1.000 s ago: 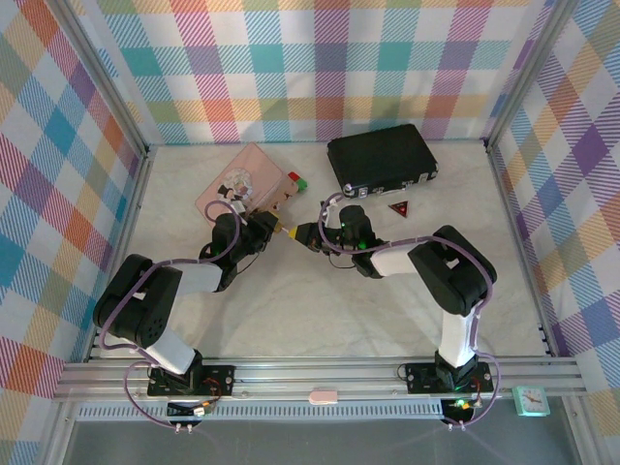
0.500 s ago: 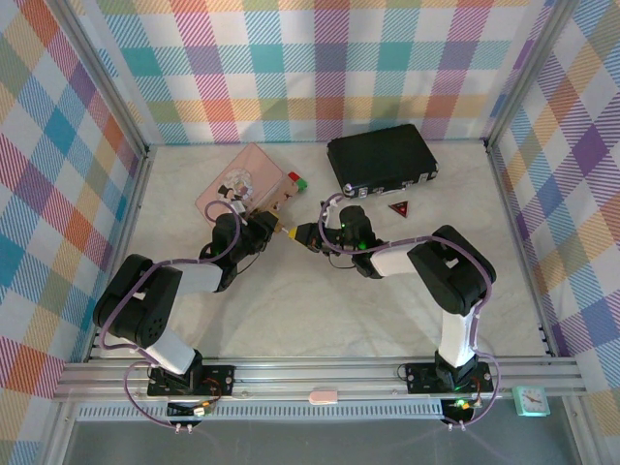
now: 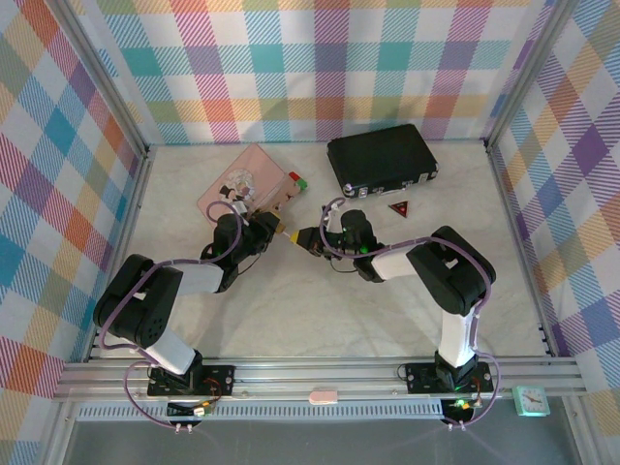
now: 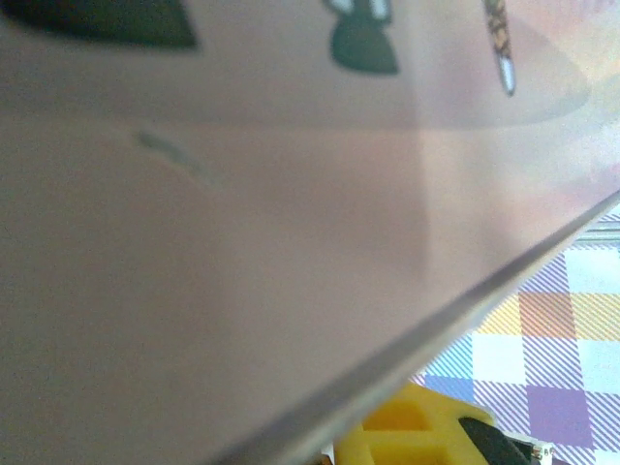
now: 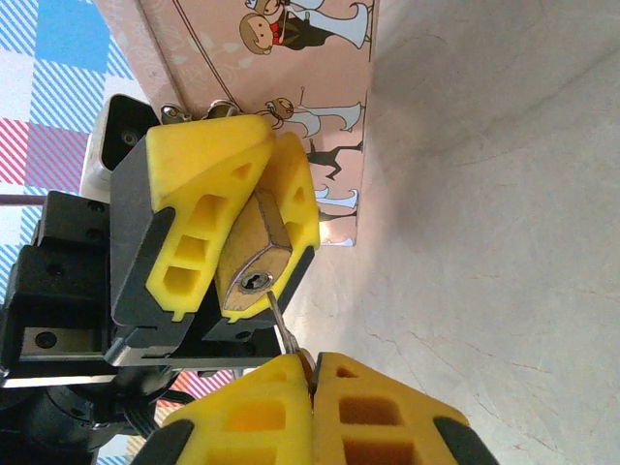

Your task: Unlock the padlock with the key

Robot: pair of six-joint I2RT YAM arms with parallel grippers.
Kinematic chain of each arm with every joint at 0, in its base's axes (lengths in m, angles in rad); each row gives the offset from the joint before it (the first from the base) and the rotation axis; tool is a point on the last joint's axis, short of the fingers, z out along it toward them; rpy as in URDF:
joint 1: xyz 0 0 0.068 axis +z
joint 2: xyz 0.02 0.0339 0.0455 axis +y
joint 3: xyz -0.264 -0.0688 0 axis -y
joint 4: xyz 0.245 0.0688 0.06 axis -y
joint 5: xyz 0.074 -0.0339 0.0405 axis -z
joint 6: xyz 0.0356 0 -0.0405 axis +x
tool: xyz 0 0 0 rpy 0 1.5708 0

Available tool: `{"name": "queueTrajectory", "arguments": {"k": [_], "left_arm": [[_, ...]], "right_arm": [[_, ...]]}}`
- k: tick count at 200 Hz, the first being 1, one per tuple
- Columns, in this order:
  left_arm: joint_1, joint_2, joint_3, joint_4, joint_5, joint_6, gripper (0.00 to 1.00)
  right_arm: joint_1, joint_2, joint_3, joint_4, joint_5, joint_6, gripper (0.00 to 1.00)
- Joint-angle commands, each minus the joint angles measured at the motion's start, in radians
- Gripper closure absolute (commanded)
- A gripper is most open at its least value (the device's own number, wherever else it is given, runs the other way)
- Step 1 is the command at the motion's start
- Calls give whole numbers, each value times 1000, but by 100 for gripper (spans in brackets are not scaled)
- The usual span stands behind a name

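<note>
1. Rightward and a little toward the near edge: the right arm's wrist has shifted slightly since a second ago in the top view, while the left arm looks unmoved.
2. The left gripper [image 3: 273, 228] pinches the brass body of the padlock [image 5: 250, 254] between its yellow fingers [image 5: 194, 228]. It holds the lock off the table, just beside the pink tin [image 5: 291, 87].
3. The padlock's keyhole [image 5: 254, 281] faces the right gripper [image 5: 312, 383], seen from the right wrist.
4. The right gripper is pressed together on the head of the key [image 5: 279, 322], its thin blade angled toward the lock.
5. The blade tip sits just beside the keyhole, seemingly at the edge of the lock's face and not yet inside, though it is too fine to be sure.
6. The step in hand looks like lining up the key for insertion.
7. The next move calls for a small shift of the tip onto the slot, with the blade square to it. A straight push and a turn would follow while the left gripper holds the lock firm.
</note>
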Motion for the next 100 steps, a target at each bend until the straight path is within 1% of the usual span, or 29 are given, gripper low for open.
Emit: {"name": "queueTrajectory", "arguments": {"k": [1,100], "left_arm": [[-13,-21,0,88,12,0,100],[-22,-23,1,79,11,9,100]], "right_arm": [[6,-12,-3,41,4,6,100],[11,0,42,59,-10,16,100]]}}
